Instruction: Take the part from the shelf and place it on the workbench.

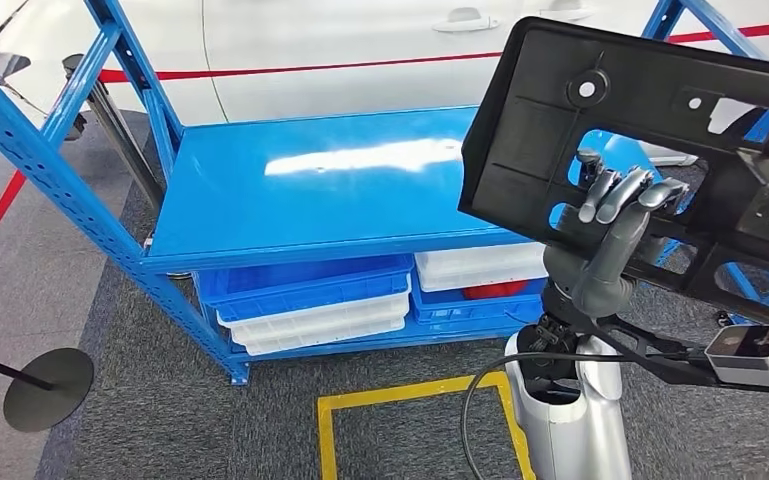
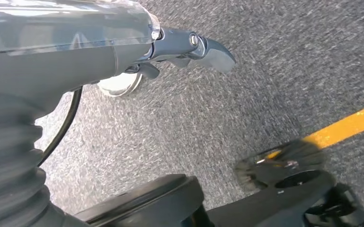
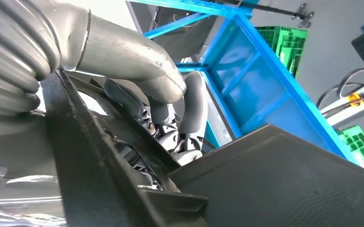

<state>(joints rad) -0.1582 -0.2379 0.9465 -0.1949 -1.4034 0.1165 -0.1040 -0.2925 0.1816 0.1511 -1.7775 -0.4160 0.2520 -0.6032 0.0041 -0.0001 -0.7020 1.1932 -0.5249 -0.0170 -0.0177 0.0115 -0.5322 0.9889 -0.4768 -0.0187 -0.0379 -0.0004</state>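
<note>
right hand (image 1: 620, 205) grips black part (image 1: 600, 110), lifted clear above shelf (image 1: 310, 190); next: carry to workbench. left hand (image 2: 189, 47) open and empty.

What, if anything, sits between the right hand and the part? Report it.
Nothing. The right hand already grips the black part through an opening, fingers hooked over its edge, and holds it up clear of the blue shelf. No workbench is visible, so I can't judge the path onward.

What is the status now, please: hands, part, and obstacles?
Right hand grips black part, lifted clear of blue shelf. Left hand hangs low over carpet, holding nothing seen. Workbench unseen; shelf frame close beside part.
</note>
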